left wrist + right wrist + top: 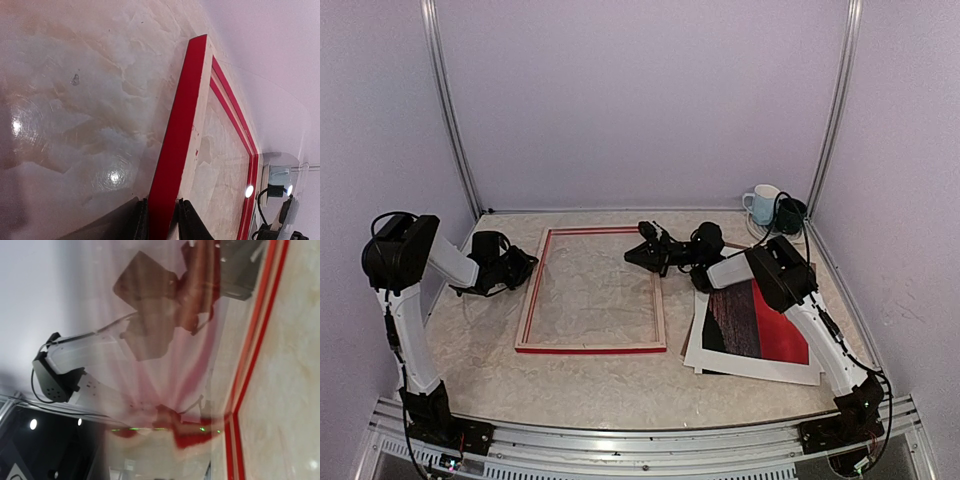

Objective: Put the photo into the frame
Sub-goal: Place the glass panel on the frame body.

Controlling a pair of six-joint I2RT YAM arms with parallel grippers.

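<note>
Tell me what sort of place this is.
Probably a robotics lab test cell: plain pale walls framed by aluminium posts, and robot arms bolted to a metal rail at the edge of a marble-patterned table.

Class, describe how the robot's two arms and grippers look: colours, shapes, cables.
Both the left arm and right arm have white links between bulky black joints. Thin black cables run along them. The left gripper and right gripper are all black.

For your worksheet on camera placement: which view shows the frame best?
Top external: the whole frame, all four sides. Left wrist shows one red rail close up, gripped by the left tool; right wrist shows only an edge and corner.
</note>
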